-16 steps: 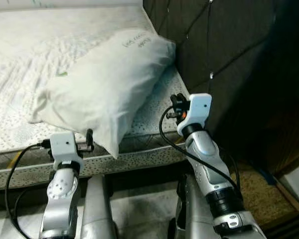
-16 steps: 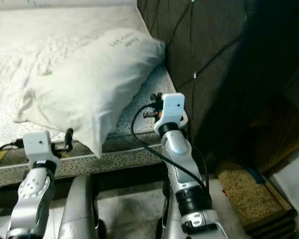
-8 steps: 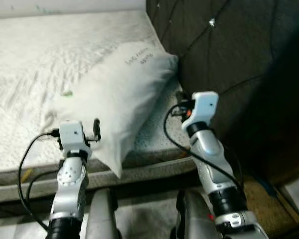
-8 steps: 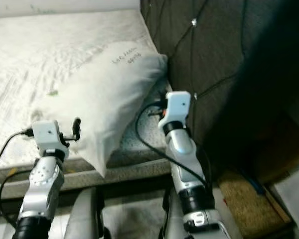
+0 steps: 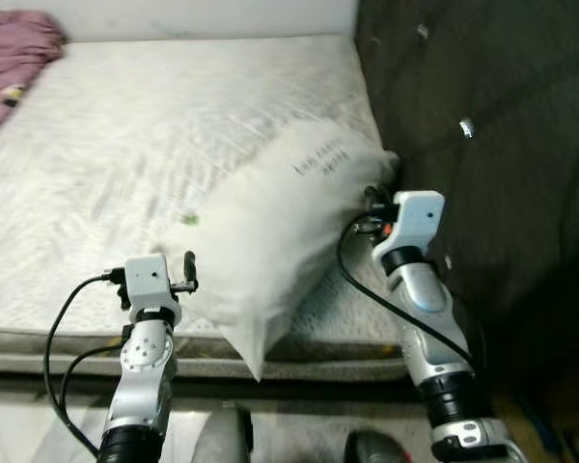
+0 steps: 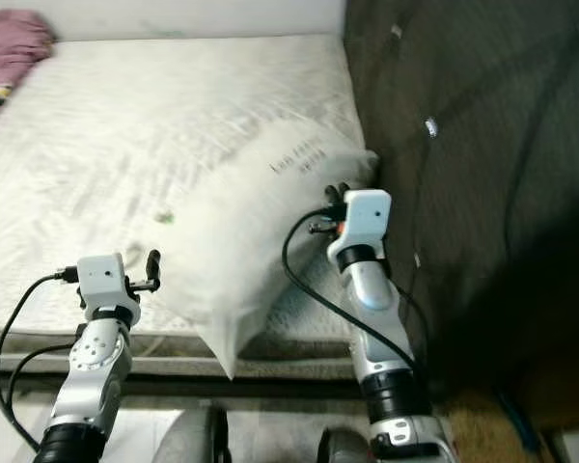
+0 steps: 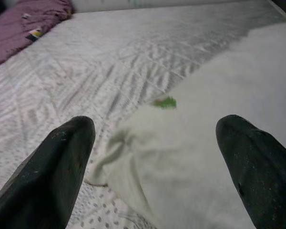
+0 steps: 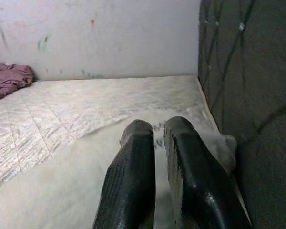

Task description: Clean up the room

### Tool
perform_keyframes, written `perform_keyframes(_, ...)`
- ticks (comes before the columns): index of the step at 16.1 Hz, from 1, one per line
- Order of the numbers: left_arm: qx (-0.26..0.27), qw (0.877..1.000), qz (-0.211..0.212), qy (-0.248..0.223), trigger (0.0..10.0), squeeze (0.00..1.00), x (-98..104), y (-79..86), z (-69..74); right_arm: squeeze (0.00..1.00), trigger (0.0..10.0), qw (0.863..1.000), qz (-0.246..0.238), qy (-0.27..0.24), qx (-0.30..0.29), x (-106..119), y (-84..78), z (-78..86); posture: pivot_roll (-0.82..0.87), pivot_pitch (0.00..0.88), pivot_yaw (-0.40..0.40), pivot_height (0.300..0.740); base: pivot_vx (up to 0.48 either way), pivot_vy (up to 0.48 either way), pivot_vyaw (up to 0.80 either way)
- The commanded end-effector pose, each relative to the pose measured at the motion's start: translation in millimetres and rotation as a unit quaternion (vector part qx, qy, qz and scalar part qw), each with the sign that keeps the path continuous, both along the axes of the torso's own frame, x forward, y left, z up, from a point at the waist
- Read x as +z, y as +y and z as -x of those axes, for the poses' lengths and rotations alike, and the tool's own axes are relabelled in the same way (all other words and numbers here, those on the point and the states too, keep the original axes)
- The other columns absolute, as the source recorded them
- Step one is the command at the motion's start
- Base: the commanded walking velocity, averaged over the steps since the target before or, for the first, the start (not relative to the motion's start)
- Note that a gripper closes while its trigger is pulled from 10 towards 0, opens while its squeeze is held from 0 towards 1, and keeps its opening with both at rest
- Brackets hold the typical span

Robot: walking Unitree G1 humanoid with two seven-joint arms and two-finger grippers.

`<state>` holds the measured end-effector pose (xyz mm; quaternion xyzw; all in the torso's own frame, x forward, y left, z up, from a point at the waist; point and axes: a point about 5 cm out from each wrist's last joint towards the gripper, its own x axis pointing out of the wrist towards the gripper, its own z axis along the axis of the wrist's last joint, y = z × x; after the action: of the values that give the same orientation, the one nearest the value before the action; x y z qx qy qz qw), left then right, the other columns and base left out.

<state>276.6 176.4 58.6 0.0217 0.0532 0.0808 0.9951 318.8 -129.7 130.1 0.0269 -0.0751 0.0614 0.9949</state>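
The pillow's far corner lies against the dark headboard [image 5: 482, 145], leaving a wedge of bare mattress on that side. The bare mattress [image 5: 125, 125] beyond the pillow is open. A purple cloth [image 5: 14, 48] occupies the far corner, well apart from the pillow.

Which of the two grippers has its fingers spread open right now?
The left gripper: its two fingers stand wide apart, aimed at the near corner of the white pillow. The right gripper, at the pillow's end by the dark headboard, has its fingers pressed together.
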Motion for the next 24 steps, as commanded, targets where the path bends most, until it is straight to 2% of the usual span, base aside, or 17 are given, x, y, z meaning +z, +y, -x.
perform_keyframes(1,0.000,1.000,-0.010,0.000,10.0,0.00,-1,-0.5,-0.1,0.00,10.0,1.000,0.000,0.000,-0.006,-1,-1.7,1.0,0.01,0.000,0.043,0.740,0.000,0.000,0.00)
perform_keyframes(5,-0.021,0.999,-0.034,-0.013,10.0,0.00,3,-4.9,-6.1,0.00,10.0,0.999,0.026,0.019,-0.006,-15,-7.5,7.2,0.04,0.000,-0.014,0.740,0.000,0.000,0.00)
perform_keyframes(8,-0.023,0.999,-0.031,-0.016,10.0,0.00,1,-6.2,-7.0,0.00,10.0,0.999,0.035,0.041,0.002,-28,-7.3,17.9,0.03,0.000,-0.013,0.740,0.000,0.000,0.00)
perform_keyframes(9,-0.025,0.999,-0.022,-0.007,10.0,0.00,-4,-7.2,-0.5,0.00,10.0,0.999,0.035,0.040,0.001,-28,-8.1,21.7,0.01,0.000,0.011,0.740,0.000,0.000,0.00)
perform_keyframes(11,-0.039,0.999,-0.021,0.009,10.0,0.00,-17,-10.9,13.9,0.00,10.0,0.996,0.078,0.043,-0.019,-33,-17.3,25.9,-0.01,0.000,0.036,0.740,0.000,0.000,0.00)
perform_keyframes(12,-0.044,0.999,-0.027,0.012,10.0,0.00,-20,-11.5,17.9,0.00,10.0,0.993,0.096,0.056,-0.038,-39,-24.0,27.0,-0.01,0.000,0.043,0.740,0.000,0.000,0.00)
perform_keyframes(14,-0.043,0.998,-0.033,0.018,10.0,0.00,-28,0.8,24.0,0.00,10.0,0.985,0.126,0.115,-0.032,-67,-35.5,42.6,-0.01,0.000,0.057,0.740,0.000,0.000,0.00)
perform_keyframes(15,-0.040,0.998,-0.033,0.021,10.0,0.00,-30,4.0,26.4,0.00,10.0,0.984,0.128,0.121,-0.029,-71,-35.6,45.9,0.00,0.000,0.044,0.740,0.000,0.000,0.00)
perform_keyframes(17,-0.051,0.998,-0.017,0.022,10.0,0.00,-31,5.5,31.3,0.00,10.0,0.984,0.095,0.144,-0.050,-80,-36.5,49.2,0.02,0.000,0.004,0.740,0.000,0.000,0.00)
perform_keyframes(19,-0.031,0.999,-0.022,-0.002,10.0,0.00,-25,11.6,27.1,0.00,10.0,0.982,0.066,0.160,-0.072,-86,-33.0,46.9,0.05,0.000,-0.024,0.740,0.000,0.000,-0.80)
perform_keyframes(22,-0.031,0.999,-0.010,0.003,10.0,0.00,-29,16.8,31.4,0.00,10.0,0.985,0.078,0.150,-0.044,-87,-28.3,42.5,0.03,0.000,-0.010,0.740,0.000,0.000,-0.80)
perform_keyframes(24,-0.023,1.000,0.003,0.019,10.0,0.00,-36,19.2,36.3,0.00,10.0,0.983,0.073,0.159,-0.050,-93,-31.1,45.1,0.02,0.000,-0.003,0.740,0.000,0.431,-0.36)
